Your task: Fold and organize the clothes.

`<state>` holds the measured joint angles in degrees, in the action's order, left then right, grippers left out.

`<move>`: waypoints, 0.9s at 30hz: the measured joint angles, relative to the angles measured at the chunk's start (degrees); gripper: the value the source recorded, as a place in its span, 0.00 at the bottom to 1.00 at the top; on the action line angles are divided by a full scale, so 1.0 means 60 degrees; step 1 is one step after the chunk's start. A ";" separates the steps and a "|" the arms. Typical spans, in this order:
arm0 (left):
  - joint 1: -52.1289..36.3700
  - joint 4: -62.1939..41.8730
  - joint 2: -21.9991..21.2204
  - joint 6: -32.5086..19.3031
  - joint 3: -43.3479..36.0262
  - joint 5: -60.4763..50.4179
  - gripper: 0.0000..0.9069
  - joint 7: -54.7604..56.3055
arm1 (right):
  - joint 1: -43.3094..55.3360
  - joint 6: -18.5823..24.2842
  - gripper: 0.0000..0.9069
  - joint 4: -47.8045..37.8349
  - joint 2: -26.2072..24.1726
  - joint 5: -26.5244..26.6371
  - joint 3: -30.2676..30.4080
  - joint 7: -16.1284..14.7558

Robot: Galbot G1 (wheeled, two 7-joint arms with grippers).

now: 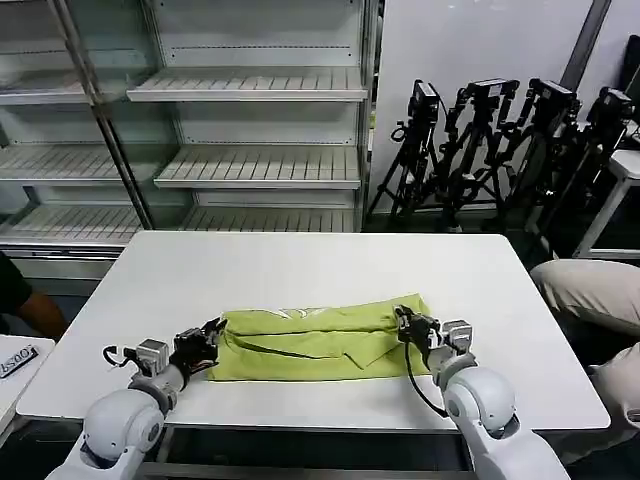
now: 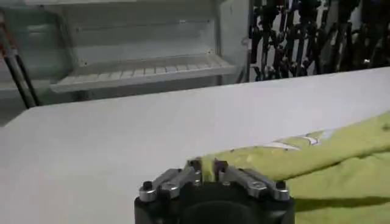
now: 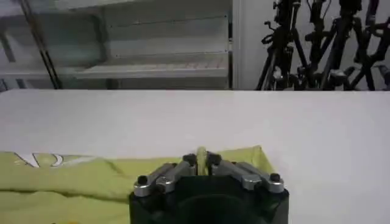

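The clothes, a lime yellow-green T-shirt (image 1: 318, 342), lie folded into a long band across the near half of the white table (image 1: 300, 265). My left gripper (image 1: 213, 334) is at the band's left end, open above the shirt's edge. In the left wrist view the left gripper (image 2: 206, 167) has green fabric (image 2: 341, 152) beyond its open fingertips. My right gripper (image 1: 402, 321) is at the band's right end, open above the shirt. In the right wrist view the right gripper (image 3: 201, 158) is open and empty, with shirt fabric (image 3: 73, 176) beyond its fingers.
Behind the table stand empty metal shelves (image 1: 250, 130) and a cluster of black tripods (image 1: 500, 140). A person's knee in beige trousers (image 1: 590, 295) is beside the table's right edge. A dark sleeve (image 1: 15, 295) shows at the left edge.
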<state>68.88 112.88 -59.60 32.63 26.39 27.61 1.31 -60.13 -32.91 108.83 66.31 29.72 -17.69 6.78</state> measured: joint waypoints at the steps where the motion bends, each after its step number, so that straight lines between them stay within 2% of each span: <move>1: 0.0010 0.0080 0.0000 0.0008 0.0000 0.0063 1.00 0.0058 | -0.0047 0.0000 1.00 0.0049 -0.0016 -0.0029 -0.0041 -0.0019; 14: -0.0187 0.0123 -0.0403 0.0059 -0.0969 0.1293 1.00 0.2451 | -0.0722 -0.0001 1.00 0.0812 -0.0187 -0.0344 -0.0573 -0.0229; 15: -0.0219 0.0046 -0.0442 0.0061 -0.1061 0.1348 0.71 0.2626 | -0.0760 0.0001 1.00 0.0863 -0.0194 -0.0365 -0.0608 -0.0241; 16: -0.0243 -0.0022 -0.0477 0.0062 -0.1141 0.1385 0.01 0.2755 | -0.0796 0.0002 1.00 0.0907 -0.0198 -0.0386 -0.0642 -0.0252; 27: -0.0431 -0.0584 -0.0660 0.0045 -0.1759 0.1340 0.01 0.3766 | -0.1120 0.0026 1.00 0.1194 -0.0315 -0.0444 -0.1081 -0.0303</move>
<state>66.30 109.38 -63.55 32.90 15.83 35.65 23.91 -66.85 -32.75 115.99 64.42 27.06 -24.17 4.96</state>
